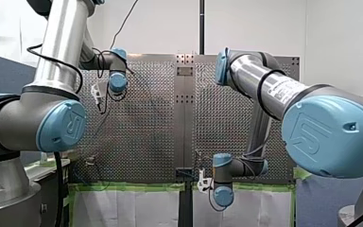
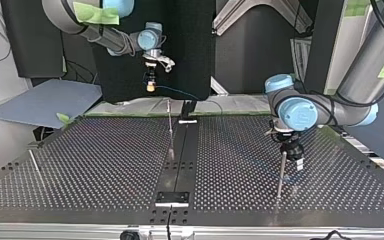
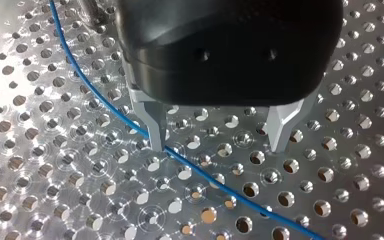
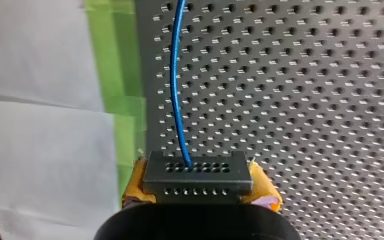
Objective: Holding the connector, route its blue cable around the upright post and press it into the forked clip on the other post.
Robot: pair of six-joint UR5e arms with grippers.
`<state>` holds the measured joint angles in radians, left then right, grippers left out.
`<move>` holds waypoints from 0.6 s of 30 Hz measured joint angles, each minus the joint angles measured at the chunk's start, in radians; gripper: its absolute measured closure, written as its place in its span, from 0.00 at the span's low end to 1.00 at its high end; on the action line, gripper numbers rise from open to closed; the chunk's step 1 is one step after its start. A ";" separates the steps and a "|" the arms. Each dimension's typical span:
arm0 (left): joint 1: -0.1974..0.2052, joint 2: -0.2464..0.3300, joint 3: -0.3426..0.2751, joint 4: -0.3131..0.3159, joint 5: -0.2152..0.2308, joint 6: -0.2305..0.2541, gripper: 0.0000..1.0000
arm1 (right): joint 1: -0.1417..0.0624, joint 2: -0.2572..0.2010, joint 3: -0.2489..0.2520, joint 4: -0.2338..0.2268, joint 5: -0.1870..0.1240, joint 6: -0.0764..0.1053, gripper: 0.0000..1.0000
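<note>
Blue cable (image 4: 176, 85) ran out of the black connector (image 4: 198, 175), which my right end effector (image 2: 151, 85) pinched between its yellow pads (image 4: 135, 189). In the top view that end effector hung above the far edge of the perforated metal bench (image 2: 105, 165), so the connector was in the air rather than resting on anything. In the right wrist view the cable led ahead over the bench, beside a strip of green tape (image 4: 112, 75) and a white sheet (image 4: 40, 125).

My left end effector (image 3: 219, 140) was low over the bench with its metal fingers (image 3: 156, 127) spread and nothing between them. The cable lay across the holes under it, passing right by one fingertip.

In the top view this end effector stood just beside the top of a thin upright post (image 2: 280, 175) at the view's right. A second thin post (image 2: 170, 132) stood near the bench's middle, well apart from the first. Which post carried the forked clip was too small to tell.
</note>
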<state>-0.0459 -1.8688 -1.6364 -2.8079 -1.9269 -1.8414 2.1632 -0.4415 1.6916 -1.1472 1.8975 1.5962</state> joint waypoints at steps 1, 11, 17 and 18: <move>0.000 0.000 0.000 0.000 0.001 -0.003 0.00 | 0.002 -0.010 0.009 -0.010 0.001 0.000 1.00; -0.002 0.000 0.000 -0.004 0.002 -0.033 0.00 | 0.006 -0.069 0.091 -0.091 0.007 0.002 1.00; -0.002 0.000 0.000 -0.009 0.001 -0.049 0.00 | -0.004 -0.072 0.145 -0.145 0.015 0.038 1.00; -0.002 0.000 0.000 -0.011 0.001 -0.051 0.00 | -0.005 -0.072 0.153 -0.153 0.016 0.046 1.00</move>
<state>-0.0483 -1.8683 -1.6364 -2.8187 -1.9258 -1.8926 2.1578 -0.5136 1.8444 -1.3000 1.9133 1.6418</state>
